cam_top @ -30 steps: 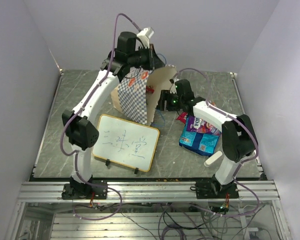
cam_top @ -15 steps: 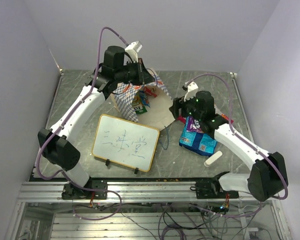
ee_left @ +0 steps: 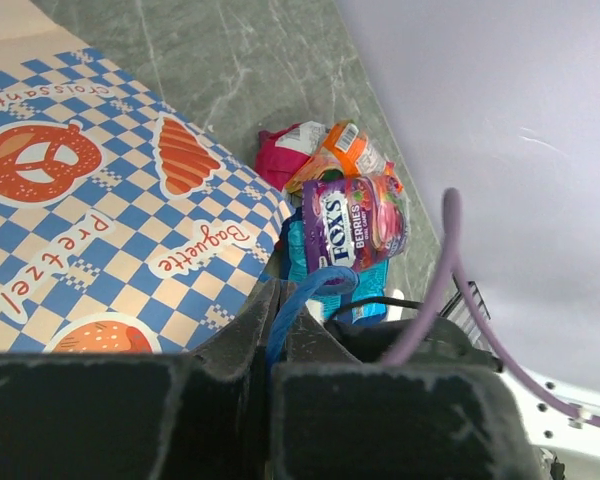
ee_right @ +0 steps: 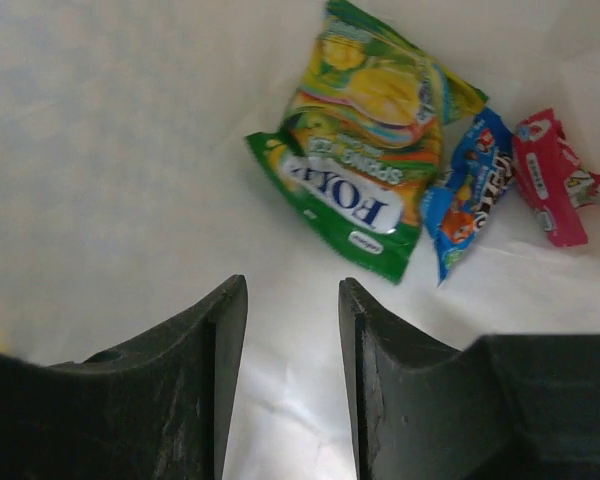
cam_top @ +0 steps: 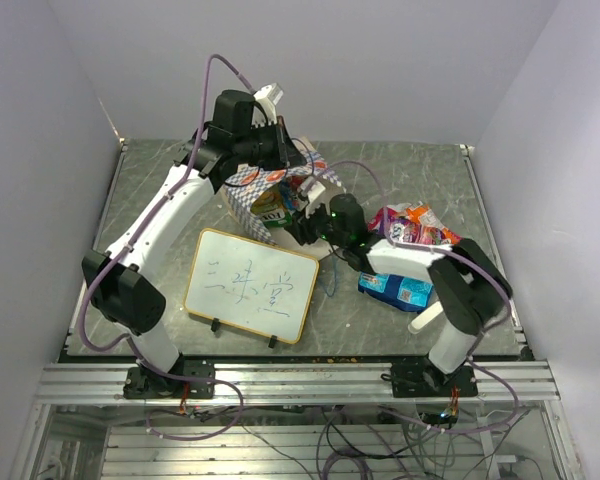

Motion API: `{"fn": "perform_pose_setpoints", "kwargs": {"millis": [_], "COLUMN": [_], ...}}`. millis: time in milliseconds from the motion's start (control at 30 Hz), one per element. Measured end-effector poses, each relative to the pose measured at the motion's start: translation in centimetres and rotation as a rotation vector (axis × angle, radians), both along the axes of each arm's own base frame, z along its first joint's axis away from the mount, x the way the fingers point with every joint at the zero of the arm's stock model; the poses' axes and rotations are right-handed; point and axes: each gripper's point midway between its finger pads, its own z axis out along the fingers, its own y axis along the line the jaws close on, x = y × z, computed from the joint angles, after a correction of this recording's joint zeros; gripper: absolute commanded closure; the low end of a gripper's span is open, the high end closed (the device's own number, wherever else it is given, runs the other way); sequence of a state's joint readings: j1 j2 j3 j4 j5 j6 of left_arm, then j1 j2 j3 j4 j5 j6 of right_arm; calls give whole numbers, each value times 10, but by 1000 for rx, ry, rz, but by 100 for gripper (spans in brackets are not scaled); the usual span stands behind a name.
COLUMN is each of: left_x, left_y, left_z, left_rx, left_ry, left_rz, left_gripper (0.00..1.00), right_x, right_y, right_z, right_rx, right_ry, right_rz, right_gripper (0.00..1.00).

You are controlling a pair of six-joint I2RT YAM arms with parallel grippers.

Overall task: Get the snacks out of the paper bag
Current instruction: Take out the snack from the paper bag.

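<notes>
The paper bag (cam_top: 242, 187) lies tipped with its mouth toward the right; its chequered side (ee_left: 100, 200) fills the left part of the left wrist view. My left gripper (cam_top: 285, 160) (ee_left: 278, 295) is shut on the bag's blue cord handle (ee_left: 320, 285). My right gripper (cam_top: 302, 228) (ee_right: 293, 290) is open at the bag's mouth, with nothing between its fingers. Ahead of it, inside the bag, lie a green packet (ee_right: 365, 170), a small blue packet (ee_right: 470, 195) and a red wrapped candy (ee_right: 550, 175). Outside, a red-white-orange packet (cam_top: 415, 225) and a blue-teal packet (cam_top: 395, 288) lie on the table.
A framed whiteboard (cam_top: 250, 285) stands on the table in front of the bag. A white eraser block (cam_top: 427, 317) lies near the right arm's base. The table's right rim (cam_top: 480, 215) runs just past the packets.
My right gripper has swung from the packets on the right back into the bag's mouth, its jaws narrower. The red-white-orange packet now lies free on the table. The left gripper keeps hold of the handle.
</notes>
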State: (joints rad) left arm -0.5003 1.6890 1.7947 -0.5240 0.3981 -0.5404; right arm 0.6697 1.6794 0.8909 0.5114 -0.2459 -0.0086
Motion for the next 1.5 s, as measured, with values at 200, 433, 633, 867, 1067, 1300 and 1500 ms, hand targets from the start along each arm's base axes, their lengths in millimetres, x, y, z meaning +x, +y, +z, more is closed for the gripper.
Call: {"fn": "perform_pose_setpoints", "kwargs": {"millis": [200, 433, 633, 867, 1067, 1300, 1500], "left_x": [-2, 8, 18, 26, 27, 26, 29], "left_y": [3, 4, 11, 26, 31, 33, 39], "left_z": [-10, -7, -7, -9, -13, -28, -27], "left_rx": [19, 36, 33, 27, 22, 27, 17], "left_ry": [54, 79, 94, 115, 130, 174, 183], "left_rz": [20, 40, 55, 73, 74, 78, 96], "left_gripper": [93, 93, 93, 93, 93, 93, 93], "right_x": [52, 91, 108, 126, 141, 131, 103], "right_y": [5, -1, -2, 8, 12, 6, -4], "right_z": [-29, -49, -61, -72, -78, -88, -68], "right_rx": [-63, -156, -248, -311, -346, -375, -330], "right_ry": [-47, -139, -222, -278, -304, -281, -238], "right_rz": [-156, -271, -286, -275, -295, -276, -243], "right_gripper": [58, 51, 45, 42, 72, 100, 100]}}
